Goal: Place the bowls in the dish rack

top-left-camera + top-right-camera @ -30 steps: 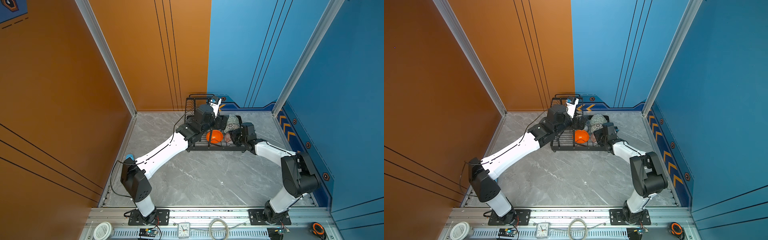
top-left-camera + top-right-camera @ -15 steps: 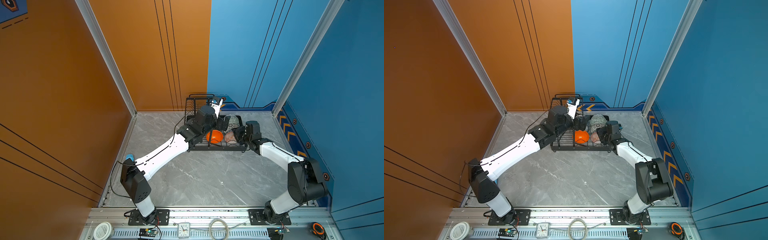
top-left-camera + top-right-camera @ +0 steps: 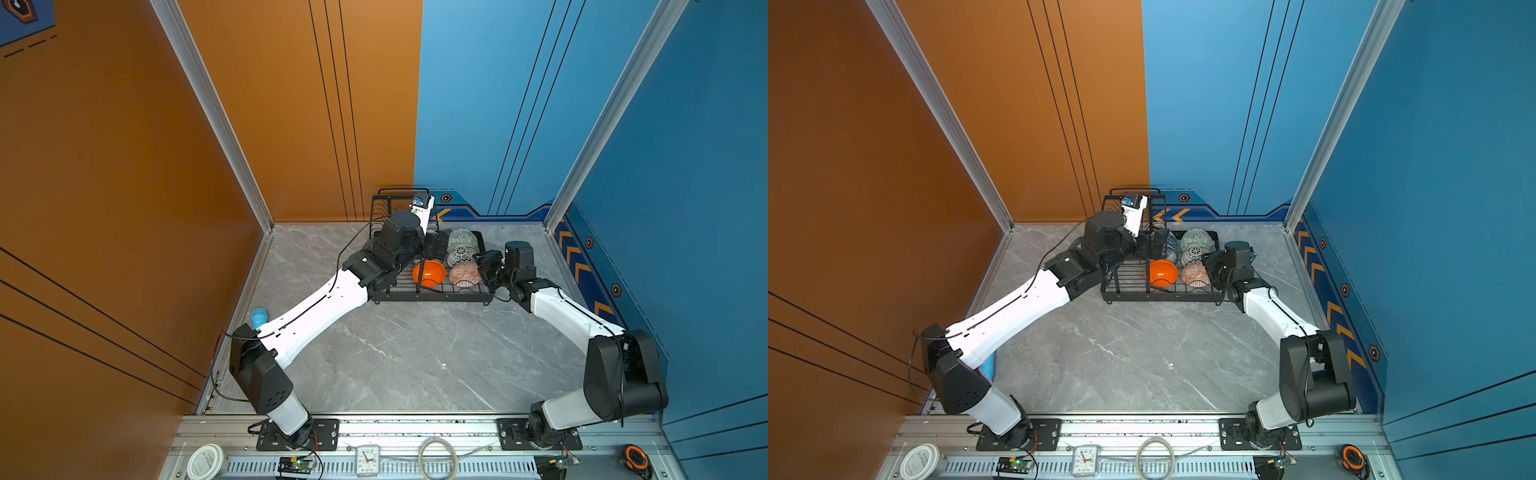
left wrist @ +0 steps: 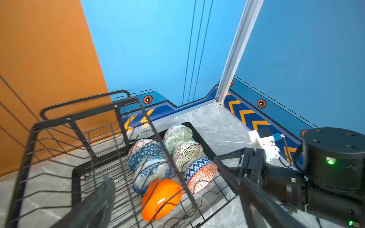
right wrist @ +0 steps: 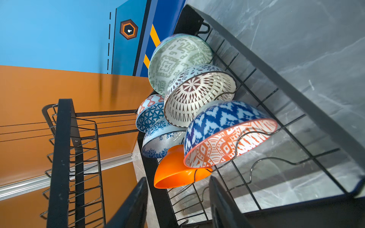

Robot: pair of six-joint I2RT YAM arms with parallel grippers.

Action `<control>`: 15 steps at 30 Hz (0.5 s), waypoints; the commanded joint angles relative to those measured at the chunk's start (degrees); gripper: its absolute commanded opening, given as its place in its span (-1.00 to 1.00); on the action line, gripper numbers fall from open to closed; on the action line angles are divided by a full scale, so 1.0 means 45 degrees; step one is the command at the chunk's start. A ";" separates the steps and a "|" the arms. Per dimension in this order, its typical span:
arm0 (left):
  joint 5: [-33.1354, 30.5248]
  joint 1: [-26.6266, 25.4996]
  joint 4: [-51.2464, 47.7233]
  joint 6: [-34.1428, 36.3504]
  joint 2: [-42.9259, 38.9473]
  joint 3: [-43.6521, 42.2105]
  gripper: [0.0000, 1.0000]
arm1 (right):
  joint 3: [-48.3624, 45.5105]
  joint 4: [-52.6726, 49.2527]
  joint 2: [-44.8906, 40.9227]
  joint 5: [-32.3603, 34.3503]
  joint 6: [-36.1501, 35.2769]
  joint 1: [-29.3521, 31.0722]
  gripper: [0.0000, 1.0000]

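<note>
Bowls (image 5: 227,134): 6 tilted on edge in dish rack (image 3: 432,296) | left tool (image 3: 1152,248) wide | right tool (image 5: 177,180) parted, empty

orange wall (image 3: 291,104), blue wall (image 3: 478,104), marble floor (image 3: 395,353)

Dish rack (image 3: 432,296) sits at the back middle of the bench (image 3: 415,357), with its raised shelf on the left half and its lower tray on the right. Six bowls (image 4: 187,154) stand on edge in the tray, in two front-to-back rows of three, touching. Left gripper (image 3: 1152,246) is over the rack, just left of the bowls. Right gripper (image 3: 484,266) is just off the rack's right end, and a cylinder (image 3: 259,318) is at the bench's left edge, well apart.
</note>
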 commanded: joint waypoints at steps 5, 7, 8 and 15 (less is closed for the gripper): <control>-0.0844 0.1504 -0.0699 0.0233 -0.1922 -0.1225 0.96 | 0.0054 -0.0940 -0.0756 -0.0218 -0.0806 -0.0533 0.34; -0.0855 0.1924 -0.0894 0.0293 -0.2255 -0.1486 0.96 | 0.0071 -0.1014 -0.0814 -0.0229 -0.0799 -0.0644 0.50; -0.0863 0.2131 -0.0960 0.0281 -0.2416 -0.1595 0.96 | 0.0076 -0.1069 -0.0866 -0.0231 -0.0795 -0.0703 0.57; -0.0660 0.4057 -0.0986 -0.0249 -0.3611 -0.2836 0.96 | 0.0223 -0.1520 -0.1301 -0.0198 -0.0857 -0.1476 0.97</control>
